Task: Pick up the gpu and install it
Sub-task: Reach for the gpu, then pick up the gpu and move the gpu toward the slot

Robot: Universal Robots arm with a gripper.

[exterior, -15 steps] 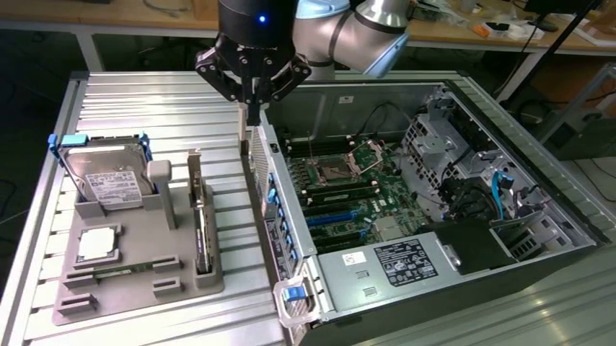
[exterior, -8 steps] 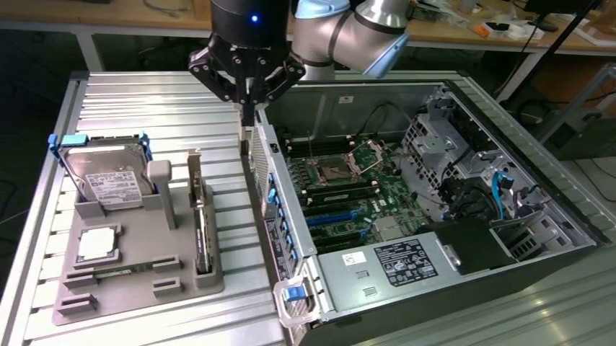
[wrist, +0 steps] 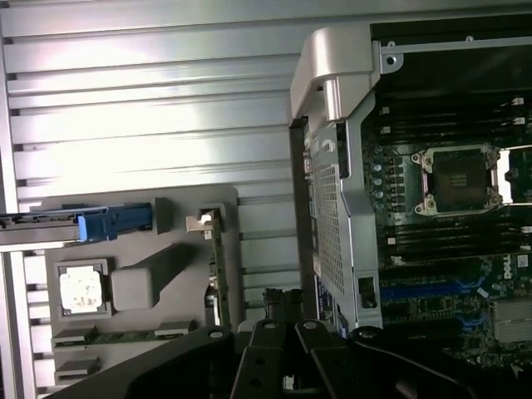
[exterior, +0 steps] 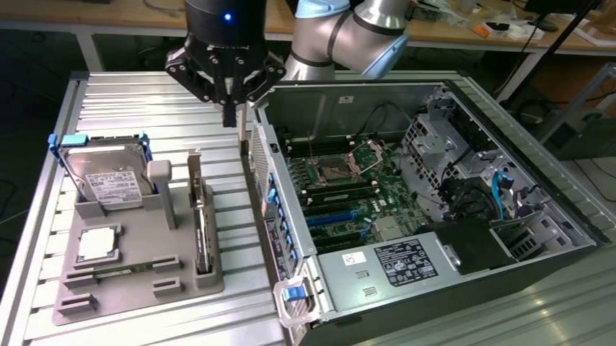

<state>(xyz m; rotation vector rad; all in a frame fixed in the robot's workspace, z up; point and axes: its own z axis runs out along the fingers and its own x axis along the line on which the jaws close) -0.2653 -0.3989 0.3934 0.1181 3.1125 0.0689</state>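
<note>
the black gripper (exterior: 232, 115) is hanging with its fingers pressed together, gripping nothing, over the ribbed aluminium tabletop (exterior: 125, 101). it is hovering between the grey plastic parts tray (exterior: 135, 285) and the rear edge of the open black computer case (exterior: 405, 216). the gpu (exterior: 200, 216), a thin flat card with a pale metal end bracket, is standing on edge in a slot along the tray's side nearest the case, well apart from the gripper. a silver hard drive (exterior: 108, 180) with a white label is leaning upright at the tray's other side, towards the exterior view's left.
</note>
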